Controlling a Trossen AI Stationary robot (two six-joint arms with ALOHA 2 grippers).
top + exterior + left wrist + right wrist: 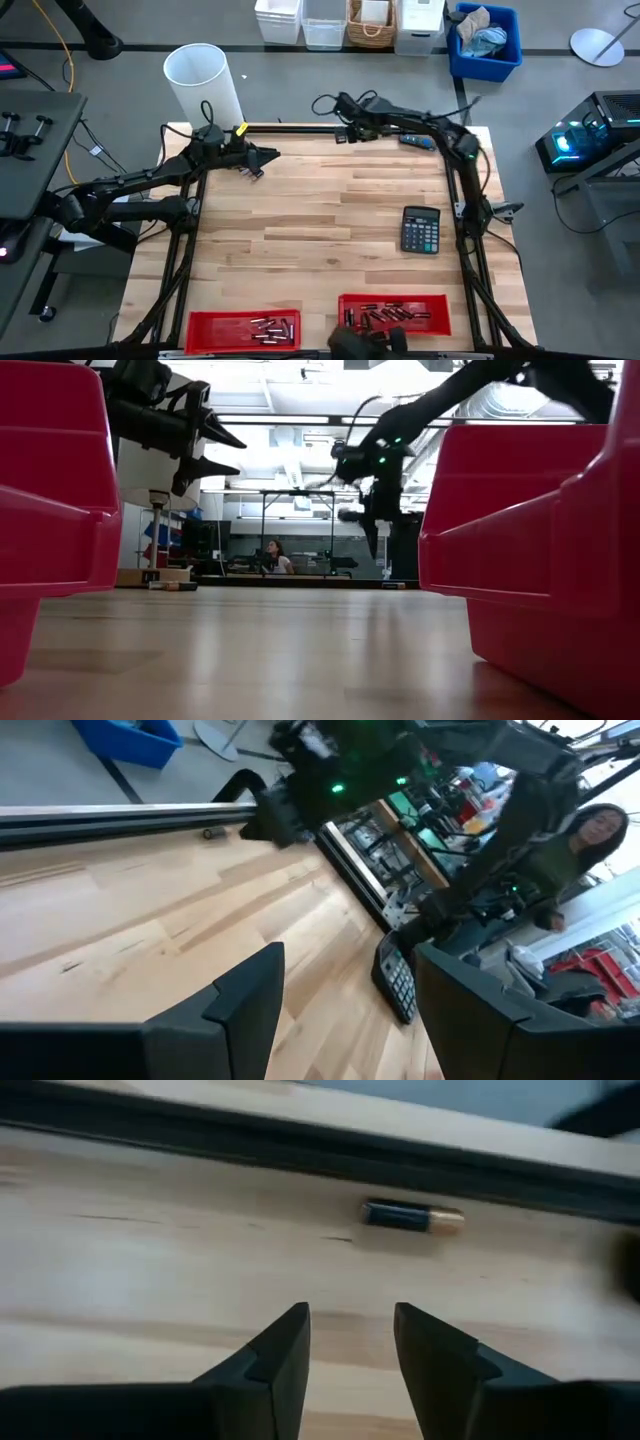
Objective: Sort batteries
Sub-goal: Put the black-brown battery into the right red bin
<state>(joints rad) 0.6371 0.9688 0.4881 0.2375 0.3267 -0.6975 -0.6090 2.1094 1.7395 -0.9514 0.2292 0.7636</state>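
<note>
Picking up the loose battery (412, 1216) cleanly means lowering the right gripper (350, 1345), whose fingers stand parted and empty, so they straddle the cell across its short width, not end to end. That battery lies flat on the wood just beside the black rail (300, 1148) at the table's far edge, so I would judge the rail side finger needs room. The left gripper (345, 990) waits part open, well apart from the rail.
</note>
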